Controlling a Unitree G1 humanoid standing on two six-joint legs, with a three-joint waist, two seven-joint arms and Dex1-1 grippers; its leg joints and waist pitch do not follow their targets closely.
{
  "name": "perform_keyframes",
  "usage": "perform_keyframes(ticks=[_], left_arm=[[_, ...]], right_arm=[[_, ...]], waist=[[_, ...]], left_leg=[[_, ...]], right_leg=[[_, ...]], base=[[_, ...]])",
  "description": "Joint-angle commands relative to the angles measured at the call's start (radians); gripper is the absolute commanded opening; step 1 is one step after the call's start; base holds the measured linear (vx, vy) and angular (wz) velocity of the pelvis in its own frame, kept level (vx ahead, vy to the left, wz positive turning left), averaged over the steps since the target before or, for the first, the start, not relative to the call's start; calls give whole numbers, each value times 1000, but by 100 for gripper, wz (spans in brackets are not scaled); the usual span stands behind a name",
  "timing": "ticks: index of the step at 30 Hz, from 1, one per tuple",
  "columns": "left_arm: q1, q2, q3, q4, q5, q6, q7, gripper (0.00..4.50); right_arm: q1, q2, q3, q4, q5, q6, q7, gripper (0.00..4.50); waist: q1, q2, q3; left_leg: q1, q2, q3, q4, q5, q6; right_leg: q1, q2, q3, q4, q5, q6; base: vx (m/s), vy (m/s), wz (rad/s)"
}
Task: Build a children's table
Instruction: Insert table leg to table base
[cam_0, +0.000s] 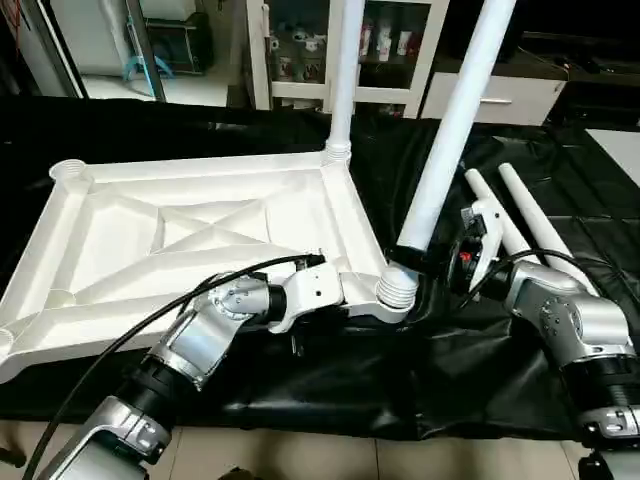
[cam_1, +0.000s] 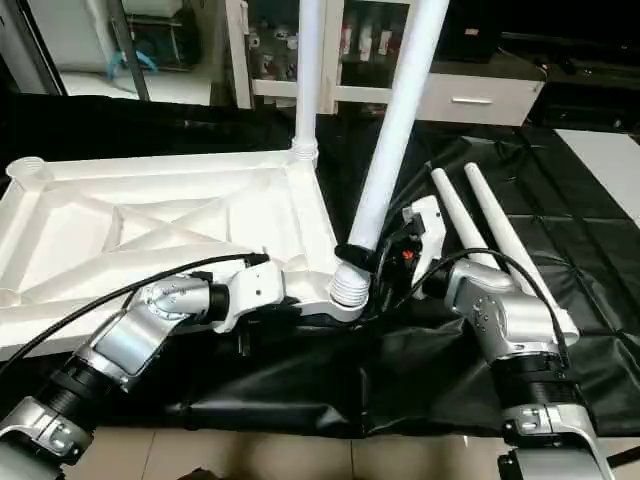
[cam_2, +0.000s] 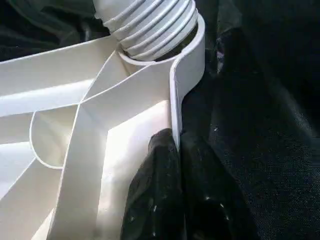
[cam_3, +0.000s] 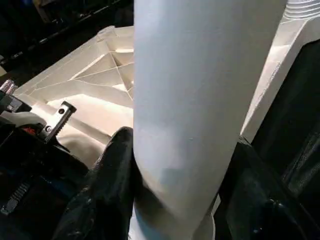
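Note:
The children's table top lies upside down on the black cloth, its X-ribs facing up. One white leg stands upright in the far right corner socket. A second leg leans to the right, its threaded end sitting in the near right corner socket. My right gripper is shut on this leaning leg just above the threads, one black finger on each side. My left gripper is shut on the top's near rim, close to that socket.
Two loose white legs lie side by side on the cloth behind my right arm. The black-draped work table's front edge runs just below my forearms, with tiled floor beyond. White shelves and a drawer unit stand behind.

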Motion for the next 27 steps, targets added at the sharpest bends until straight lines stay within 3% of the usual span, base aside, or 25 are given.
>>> perform_keyframes(ticks=[1,9,10,17,19,27], left_arm=[[5,-3,-20,-35,3,-32,-22,0],[3,-7,-13,-26,5,-34,-4,0],[3,-6,-12,-25,5,-35,-4,0],[-2,-5,-11,-15,8,-41,-2,0],[-6,-6,-9,-5,13,-45,1,0],[-11,-7,-8,3,16,-48,7,0]], right_arm=[[28,6,-1,24,-34,-9,-26,188],[106,38,-27,26,-55,-98,-91,188],[127,47,-30,10,-59,-117,-105,188],[226,68,-35,-92,-99,-237,-153,188],[268,83,-48,-136,-112,-282,-186,188],[331,86,-50,-180,-129,-340,-222,188]], waist=[[-4,-14,-65],[-8,-14,-62],[-8,-10,-61],[-14,-11,-60],[-13,-6,-56],[-17,-5,-54]], left_leg=[[21,39,-12,-65,-102,60],[22,40,-14,-70,-144,45],[23,40,-15,-71,-153,39],[25,40,-18,-79,-212,12],[28,41,-17,-81,-233,11],[30,42,-20,-86,-282,1]], right_leg=[[52,-46,34,-59,-112,-230],[49,-47,33,-66,-162,-214],[49,-47,33,-67,-172,-210],[47,-45,34,-75,-213,-181],[42,-44,37,-81,-233,-175],[40,-43,38,-85,-266,-167]], base=[[0,0,0],[0,0,0],[0,0,0],[0,0,0],[0,0,0],[0,0,0]])
